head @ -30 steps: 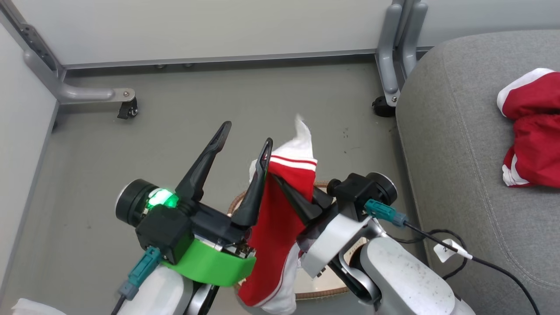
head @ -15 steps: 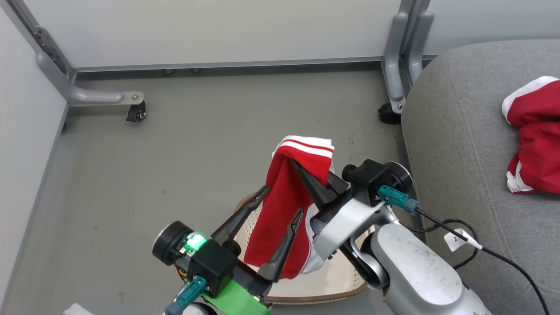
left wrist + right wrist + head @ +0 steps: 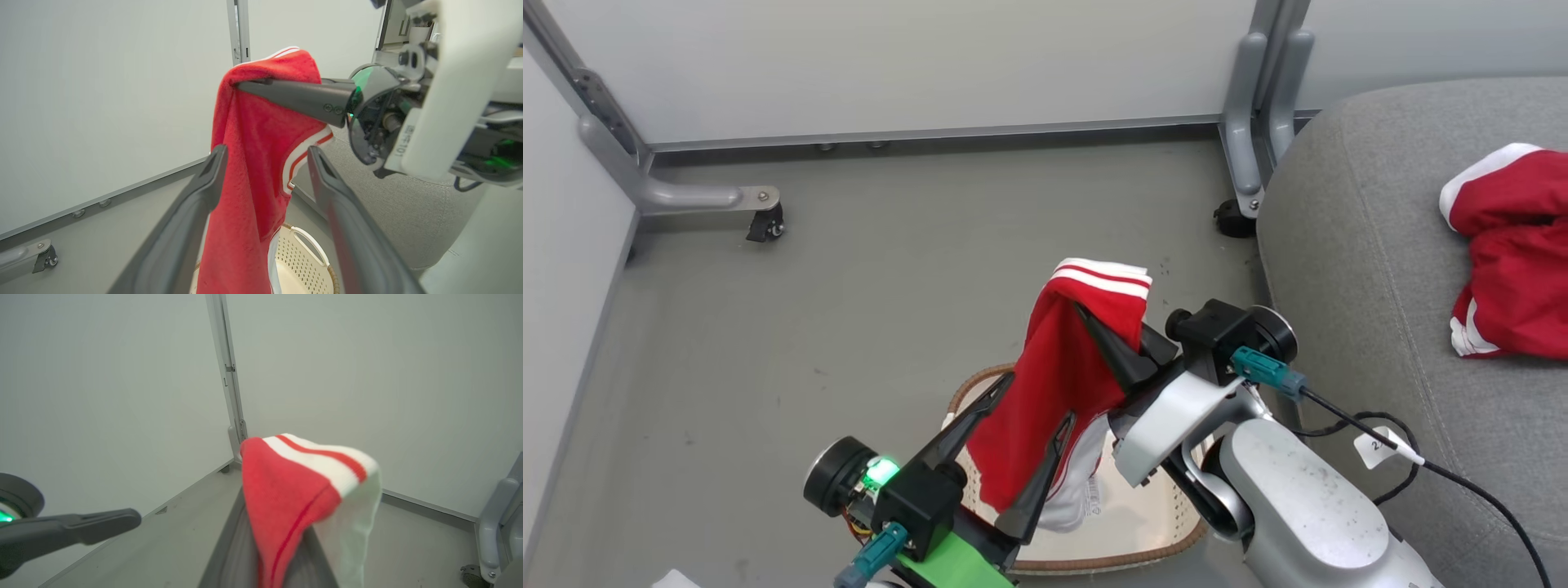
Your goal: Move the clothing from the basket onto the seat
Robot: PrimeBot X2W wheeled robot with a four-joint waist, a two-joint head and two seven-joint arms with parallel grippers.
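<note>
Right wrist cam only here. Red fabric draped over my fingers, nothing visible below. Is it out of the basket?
Observer: The red garment hangs from the right gripper above the basket. I can't tell whether its lower end clears the rim.
Operator: Left gripper on it?
Observer: No. The left gripper is open, one finger on each side of the hanging fabric.
Operator: Where's the seat?
Observer: The seat is on the robot's right, with a second red garment lying on it.

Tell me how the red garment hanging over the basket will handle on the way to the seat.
Likely floppy: the red garment drapes limply from the right pincer. Probably light: one pinch carries it. Its hanging tail may sway and snag the basket rim.
</note>
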